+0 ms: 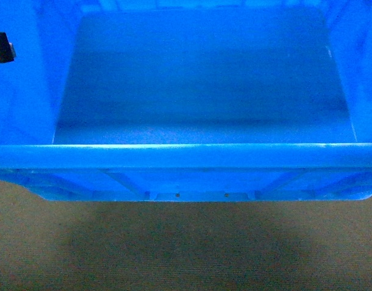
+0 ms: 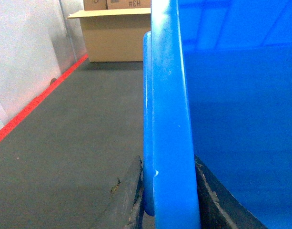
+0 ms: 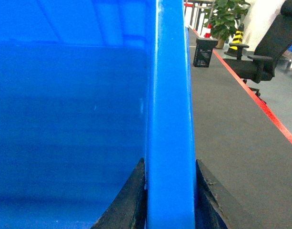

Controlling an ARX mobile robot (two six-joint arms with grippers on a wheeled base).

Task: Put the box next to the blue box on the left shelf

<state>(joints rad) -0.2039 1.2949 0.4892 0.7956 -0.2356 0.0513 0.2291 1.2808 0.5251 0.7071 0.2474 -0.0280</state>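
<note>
**Blue crate held off the floor, both grippers pinching its side rims**

Head view: the box [image 1: 198,79] fills nearly the whole frame, seen from above and open side up. Its near rim runs straight across the middle, ribbed outer wall just below it, brown-grey floor [image 1: 186,248] beneath with the crate's shadow on it. A dark bit of the left gripper [image 1: 2,47] pokes in at the upper left edge — fingers not readable here. No shelf in sight in this view.

Left wrist view: the left gripper [image 2: 170,200] has its two worn black fingers [image 2: 129,200] on either side of the crate's rim [image 2: 169,119], clamped on it. Inside wall of the box to the right, grey floor to the left with a red floor line [image 2: 36,102] along a white wall. Cardboard boxes [image 2: 115,36] stand at the far end.

Right wrist view: the right gripper [image 3: 169,200] is the same — black fingers [image 3: 210,198] pressed tight on the opposite rim, box interior on the left. Off to the right: an office chair [image 3: 272,45], a small black crate [image 3: 204,51], a potted plant [image 3: 226,16], a red floor line.
</note>
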